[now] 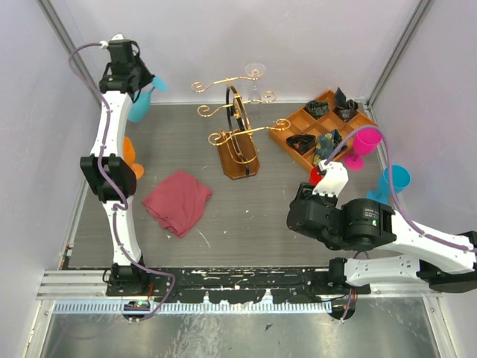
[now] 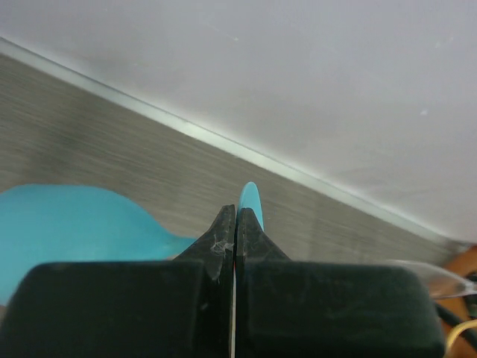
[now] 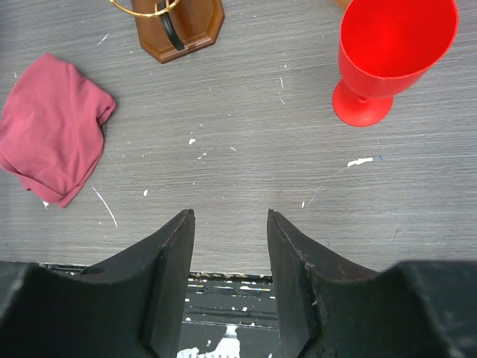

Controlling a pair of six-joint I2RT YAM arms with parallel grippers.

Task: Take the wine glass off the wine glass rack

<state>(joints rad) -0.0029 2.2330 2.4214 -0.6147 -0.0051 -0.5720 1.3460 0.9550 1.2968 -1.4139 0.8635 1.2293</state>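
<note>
Bare bench (image 1: 261, 205) lies open between the maroon cloth (image 1: 177, 201) and the right arm (image 1: 358, 224), up to the front of the wine glass rack (image 1: 238, 153). Its gold wire arms (image 1: 223, 110) spread to both sides. The wooden tray (image 1: 294, 123) crowds its right side. The wine glass (image 1: 255, 73) sits at the far top, near the back wall (image 1: 298, 45).

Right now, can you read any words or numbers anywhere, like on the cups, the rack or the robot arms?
No readable text in any view.
The red cup, the pink cloth, the wine glass rack and the wooden tray show no print or labels.
The left arm and the right arm show no brand or number that can be read.
</note>
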